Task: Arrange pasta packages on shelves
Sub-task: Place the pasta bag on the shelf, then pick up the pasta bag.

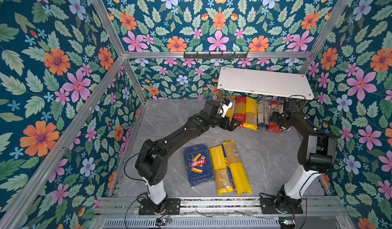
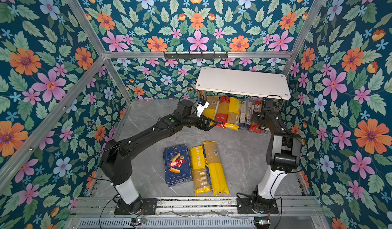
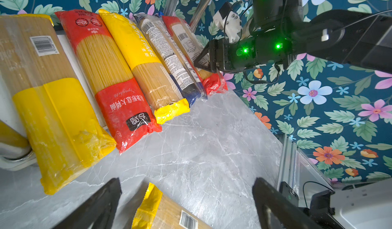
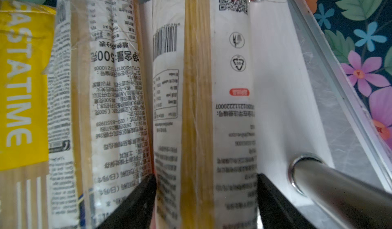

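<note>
Under the upper board of the shelves (image 1: 263, 83), right of centre in both top views, a row of pasta packages lies side by side on the lower board. Their long axes run from the back wall toward the front, and their near ends overhang the table (image 1: 271, 160). At the right end of that row is the red-tipped bag (image 3: 213, 83), with the right gripper (image 4: 205, 176) over it. Its wrist view shows the fingers (image 4: 137, 196) spread to either side of the bag's width, in line with its length. The film is not visibly squeezed, so I judge the bag released rather than carried. That arm rises along the right of the frame, elbow high, forearm bent in under the board beside a chrome post (image 4: 339, 187). Four packages are not yet shelved, low in the centre: the Barilla pack (image 1: 198, 164), the PASTATIME bag (image 1: 219, 170), the barcode bag (image 1: 236, 168) and a blue pack between the two bags, all lying lengthwise toward the shelves. The left gripper (image 3: 187, 180) is the nearer one, hanging high above the barcode bag's far end, its fingers at their widest and empty. Its forearm stretches diagonally up from the lower left. Its wrist view has that bag's end between the fingers, so they span its width; I judge a straight descent would bracket it.
</note>
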You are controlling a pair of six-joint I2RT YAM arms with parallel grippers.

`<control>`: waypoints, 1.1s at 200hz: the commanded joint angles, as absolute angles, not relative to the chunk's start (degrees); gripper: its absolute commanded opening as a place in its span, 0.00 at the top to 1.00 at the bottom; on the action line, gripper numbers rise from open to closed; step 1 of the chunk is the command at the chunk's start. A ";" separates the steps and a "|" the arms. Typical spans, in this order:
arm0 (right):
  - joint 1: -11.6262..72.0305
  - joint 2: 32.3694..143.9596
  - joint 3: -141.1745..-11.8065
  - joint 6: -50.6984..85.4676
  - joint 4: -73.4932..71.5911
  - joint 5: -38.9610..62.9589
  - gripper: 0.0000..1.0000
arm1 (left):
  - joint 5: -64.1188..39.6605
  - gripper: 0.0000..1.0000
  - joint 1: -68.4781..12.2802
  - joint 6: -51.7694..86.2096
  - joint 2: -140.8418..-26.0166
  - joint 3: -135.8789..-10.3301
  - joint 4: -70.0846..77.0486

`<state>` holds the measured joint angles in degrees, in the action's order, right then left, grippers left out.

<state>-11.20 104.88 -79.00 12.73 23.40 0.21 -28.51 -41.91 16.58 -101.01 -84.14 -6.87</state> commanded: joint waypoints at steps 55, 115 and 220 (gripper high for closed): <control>-11.20 99.57 -76.42 14.36 27.44 -0.15 0.20 | -26.88 0.00 -41.84 17.30 -97.58 -81.75 -6.94; -8.43 91.93 -70.32 16.17 31.02 1.11 0.17 | -24.64 0.00 -42.83 18.90 -92.34 -75.83 -7.30; -1.17 74.03 -63.30 21.51 40.12 2.10 0.01 | -17.65 0.00 -44.30 23.29 -70.97 -54.45 -7.11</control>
<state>-3.97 76.97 -63.90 19.35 36.62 1.10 -20.58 -44.07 21.06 -75.26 -58.46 -7.53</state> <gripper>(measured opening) 0.989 0.997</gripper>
